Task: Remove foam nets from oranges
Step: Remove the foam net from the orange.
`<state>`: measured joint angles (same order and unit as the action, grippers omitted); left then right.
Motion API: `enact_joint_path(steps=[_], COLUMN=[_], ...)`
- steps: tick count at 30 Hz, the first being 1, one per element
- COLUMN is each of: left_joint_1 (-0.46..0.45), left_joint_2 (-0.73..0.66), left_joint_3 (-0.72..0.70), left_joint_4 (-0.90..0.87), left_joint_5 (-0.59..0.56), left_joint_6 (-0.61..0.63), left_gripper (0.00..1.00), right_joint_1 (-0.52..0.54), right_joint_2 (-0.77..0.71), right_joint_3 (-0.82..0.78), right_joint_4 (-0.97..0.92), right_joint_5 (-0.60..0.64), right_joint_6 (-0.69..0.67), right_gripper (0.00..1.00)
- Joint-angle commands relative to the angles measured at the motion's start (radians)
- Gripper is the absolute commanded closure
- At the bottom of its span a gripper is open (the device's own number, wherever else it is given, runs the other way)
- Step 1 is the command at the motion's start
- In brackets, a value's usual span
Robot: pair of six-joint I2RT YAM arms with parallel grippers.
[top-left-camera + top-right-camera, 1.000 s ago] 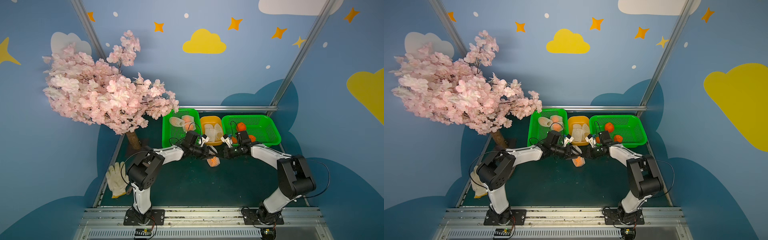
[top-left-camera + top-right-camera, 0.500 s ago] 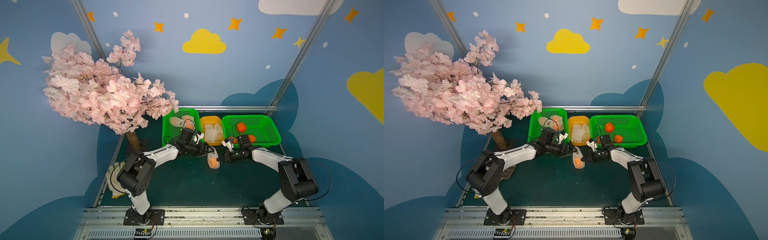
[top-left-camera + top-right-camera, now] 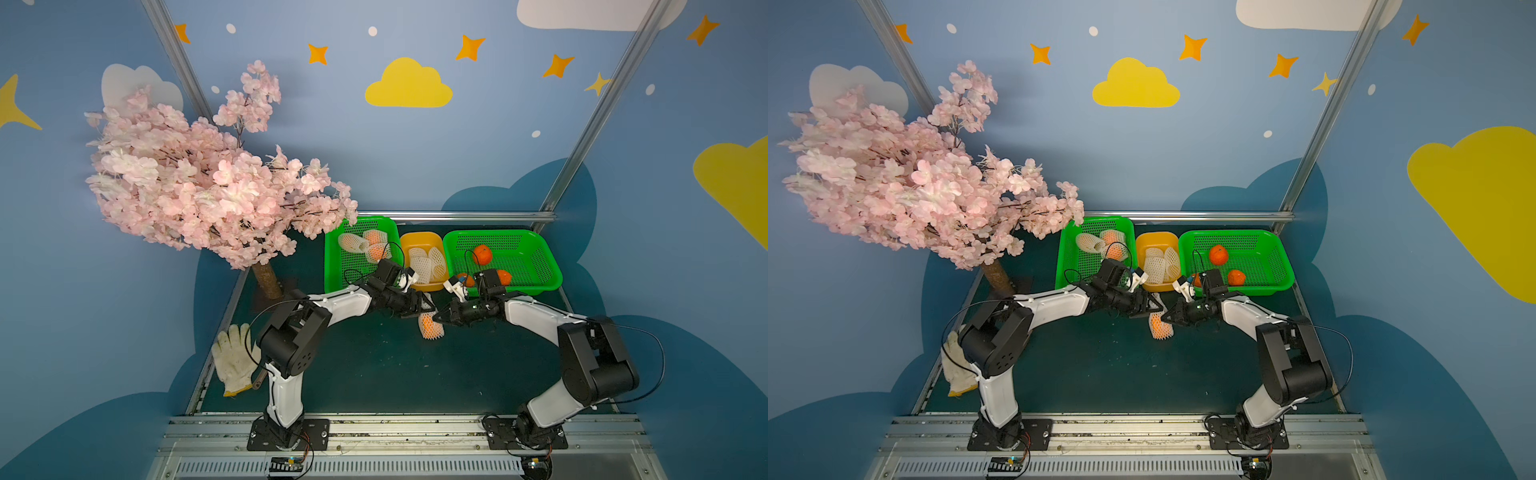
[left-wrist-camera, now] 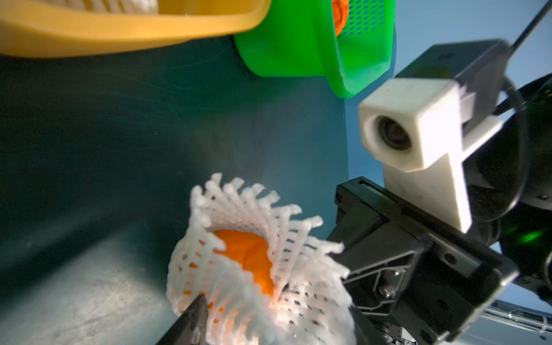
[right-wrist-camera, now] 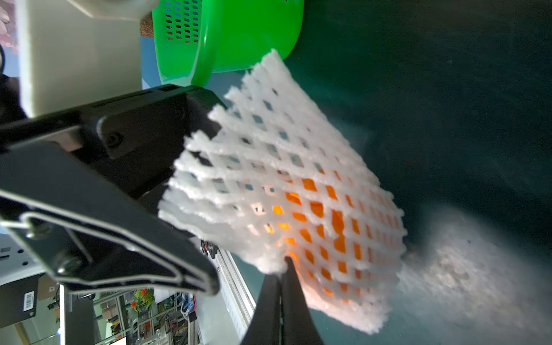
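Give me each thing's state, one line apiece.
Foam net: around the orange, end gaping.
Orange: inside the net.
Left tool: open, astride the net.
Right tool: shut on the net's edge.
Yellow tub: holds empty nets.
Right basket: holds bare oranges.
Left basket: holds netted oranges.

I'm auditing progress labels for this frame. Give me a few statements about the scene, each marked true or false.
1. The yellow tub holds foam nets with no fruit showing in them. True.
2. The right green basket holds netted fruit. False: its oranges are bare.
3. The orange between the arms is bare. False: it sits inside its net.
4. The right gripper has its fingers shut on that net's edge. True.
5. The white glove lies in a basket. False: it lies at the edge of the table, by the left arm's base.
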<state>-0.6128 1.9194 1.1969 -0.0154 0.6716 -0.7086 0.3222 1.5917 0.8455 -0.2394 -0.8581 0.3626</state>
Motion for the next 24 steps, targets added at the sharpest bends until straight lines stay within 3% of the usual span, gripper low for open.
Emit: enact_joint_path(steps=[1, 7, 12, 16, 24], left_joint_1=[0.002, -0.013, -0.013, -0.013, -0.011], left_joint_2=[0.021, 0.039, 0.016, 0.009, -0.003], left_joint_3=[0.026, 0.066, 0.055, 0.055, 0.067], left_joint_4=[-0.091, -0.116, -0.102, -0.085, -0.016], left_joint_5=[-0.019, 0.001, 0.017, 0.037, 0.08], left_joint_6=[0.044, 0.069, 0.061, 0.044, -0.034], left_gripper=[0.39, 0.63, 0.77, 0.83, 0.89], right_joint_1=[-0.006, -0.009, -0.027, -0.067, -0.107], right_joint_2=[-0.027, -0.022, -0.064, -0.094, -0.144], right_joint_3=[0.007, 0.015, 0.037, 0.064, 0.055], right_joint_4=[0.018, 0.031, -0.068, -0.196, -0.239], right_joint_5=[-0.038, -0.064, -0.041, 0.011, -0.017], right_joint_6=[0.018, 0.033, -0.02, -0.088, -0.156], right_gripper=[1.0, 1.0, 0.85, 0.71, 0.5])
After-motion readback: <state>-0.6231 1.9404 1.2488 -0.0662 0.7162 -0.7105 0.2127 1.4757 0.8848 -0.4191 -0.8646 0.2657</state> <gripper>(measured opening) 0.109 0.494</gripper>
